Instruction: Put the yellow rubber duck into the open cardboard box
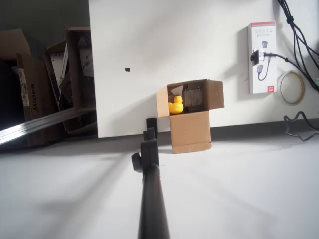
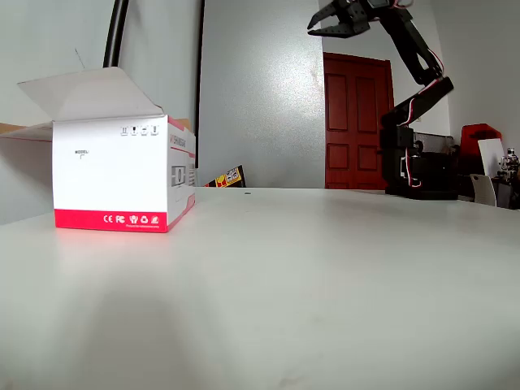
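The yellow rubber duck sits inside the open cardboard box, against the box's left wall in the overhead view, its orange beak just showing. The box stands with its flaps up at the edge of the white table by the wall, about midway along that edge. In that view the black arm reaches in from the bottom of the picture, and the gripper sits just left of the box, apart from the duck; its opening is too small to judge there. In the fixed view the gripper is raised high over the table, its fingers spread apart and holding nothing. A white and red carton lies near the table's right edge in the overhead view, a roll of tape beside it.
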Controlling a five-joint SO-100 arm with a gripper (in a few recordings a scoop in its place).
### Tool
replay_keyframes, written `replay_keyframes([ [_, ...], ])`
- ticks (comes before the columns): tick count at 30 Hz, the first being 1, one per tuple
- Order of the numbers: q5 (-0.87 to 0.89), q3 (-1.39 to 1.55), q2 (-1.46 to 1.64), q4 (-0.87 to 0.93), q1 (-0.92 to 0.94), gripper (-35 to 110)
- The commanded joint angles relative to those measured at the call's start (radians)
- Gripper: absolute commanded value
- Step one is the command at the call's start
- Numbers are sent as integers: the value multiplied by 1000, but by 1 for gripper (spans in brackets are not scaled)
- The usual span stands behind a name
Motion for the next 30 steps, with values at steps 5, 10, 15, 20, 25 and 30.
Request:
replay_keyframes([
  [5, -2, 445, 307, -166, 67, -1],
  [10, -26, 584, 387, -225, 81, -1],
  [15, -29, 723, 465, -272, 83, -1],
  [20, -31, 865, 568, -307, 94, -1],
  [25, -32, 962, 620, -333, 129, -1],
  [30, -26, 1068, 632, -382, 158, -1],
])
